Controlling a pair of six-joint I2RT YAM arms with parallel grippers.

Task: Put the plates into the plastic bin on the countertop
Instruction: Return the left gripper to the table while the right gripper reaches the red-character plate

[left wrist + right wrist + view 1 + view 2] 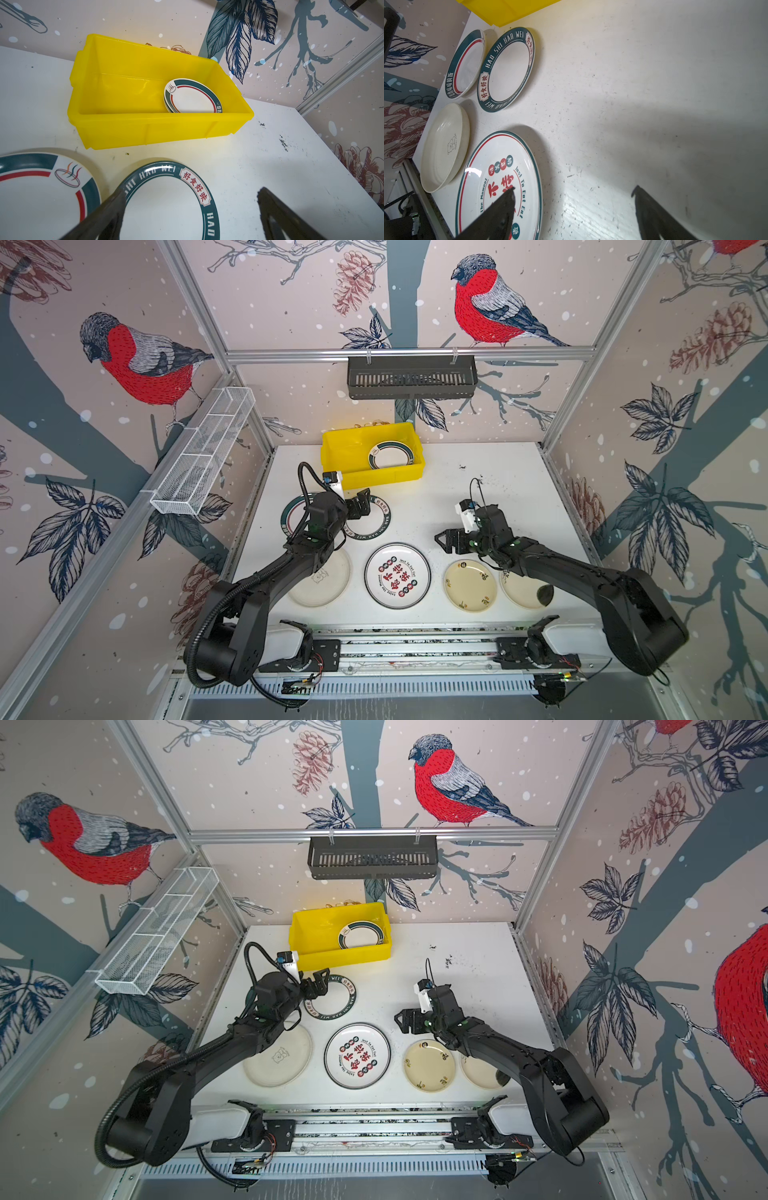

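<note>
The yellow bin (pixel 145 128) is smooth, glossy plastic. The red-character plate (pixel 500 176) shines like glaze; the white countertop (pixel 633 93) looks matt and scuffed.

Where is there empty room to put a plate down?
Bare countertop lies right of the yellow bin, behind the right gripper. The bin's left half is bare too; stacked plates fill its right. The front row around the red-character plate is crowded, as is the left side.
</note>
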